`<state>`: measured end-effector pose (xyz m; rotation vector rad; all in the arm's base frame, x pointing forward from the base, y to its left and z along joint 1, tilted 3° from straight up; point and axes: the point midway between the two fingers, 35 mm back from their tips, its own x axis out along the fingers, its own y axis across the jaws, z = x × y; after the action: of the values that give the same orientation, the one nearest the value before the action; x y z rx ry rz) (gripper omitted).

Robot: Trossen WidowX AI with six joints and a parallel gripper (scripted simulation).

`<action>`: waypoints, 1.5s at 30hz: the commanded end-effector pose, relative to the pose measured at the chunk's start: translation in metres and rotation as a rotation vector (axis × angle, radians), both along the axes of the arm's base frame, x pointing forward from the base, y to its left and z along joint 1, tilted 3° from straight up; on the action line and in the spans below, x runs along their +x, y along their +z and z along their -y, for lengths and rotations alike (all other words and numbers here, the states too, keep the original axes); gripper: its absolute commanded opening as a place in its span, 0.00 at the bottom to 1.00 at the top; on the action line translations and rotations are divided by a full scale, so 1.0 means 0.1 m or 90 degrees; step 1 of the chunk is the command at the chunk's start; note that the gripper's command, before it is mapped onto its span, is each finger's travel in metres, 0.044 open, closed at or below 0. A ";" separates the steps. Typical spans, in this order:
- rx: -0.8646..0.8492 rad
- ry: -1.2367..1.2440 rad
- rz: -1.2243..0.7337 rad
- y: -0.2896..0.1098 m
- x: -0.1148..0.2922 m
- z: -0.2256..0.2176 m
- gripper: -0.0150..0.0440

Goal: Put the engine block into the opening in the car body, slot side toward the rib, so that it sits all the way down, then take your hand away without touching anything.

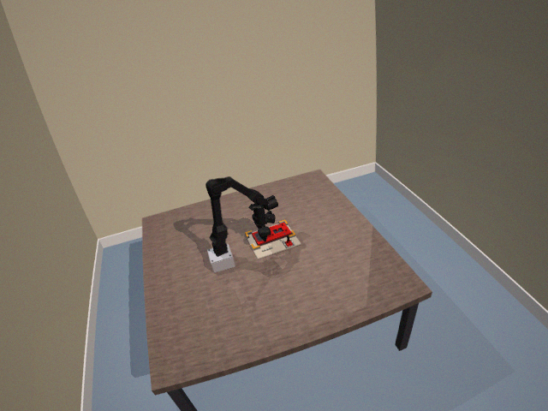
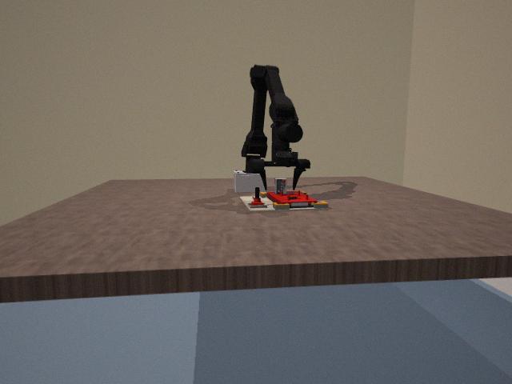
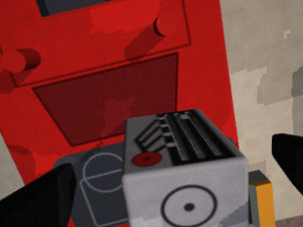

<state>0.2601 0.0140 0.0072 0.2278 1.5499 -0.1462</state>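
The red car body (image 1: 282, 235) (image 2: 274, 199) (image 3: 208, 57) lies flat. A dark opening (image 3: 76, 5) shows at the top edge of the wrist view. The grey engine block (image 2: 280, 186) (image 3: 189, 177) stands upright over the right part of the dark grey panel (image 3: 99, 199) at the body's end nearer the arm base, rising well above the red surface. Its slotted face with a red dot shows in the wrist view. What lies under it is hidden. My gripper (image 1: 264, 235) (image 2: 279, 189) (image 3: 173, 158) is open. Its fingers stand on both sides of the block with gaps, not holding it.
Red posts stick up from the body. Orange and grey corner brackets (image 1: 255, 247) (image 2: 281, 205) (image 3: 265, 203) hold its corners on the pale board (image 1: 267, 253) (image 2: 248, 203) (image 3: 262, 52). A small red part with a black post (image 1: 288, 242) (image 2: 257, 199) stands beside the body.
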 end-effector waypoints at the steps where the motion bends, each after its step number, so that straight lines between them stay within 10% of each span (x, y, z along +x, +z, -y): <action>1: 0.002 -0.001 0.005 0.19 0.03 0.01 1.00; 45: 0.002 0.003 0.005 0.44 0.03 0.01 1.00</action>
<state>0.2639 0.0118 0.0574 0.2249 1.5361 -0.1405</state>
